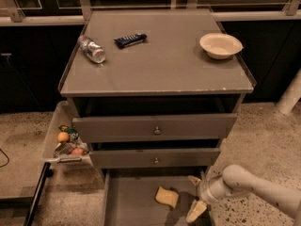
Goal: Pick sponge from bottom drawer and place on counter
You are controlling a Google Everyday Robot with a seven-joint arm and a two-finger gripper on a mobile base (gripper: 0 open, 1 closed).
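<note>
The small, pale yellow, soft sponge (166, 197) lay flat on the grey floor of the pulled-out bottom drawer (129, 201), its long axis slanting across that floor. The robot's white two-finger gripper (195, 196) hung just beside it at the drawer's right edge, fingers spread apart and holding nothing. The sponge sat toward the drawer's middle from the gripper, so the reach likely ran sideways and inward, well below the flat grey counter (160, 69).
</note>
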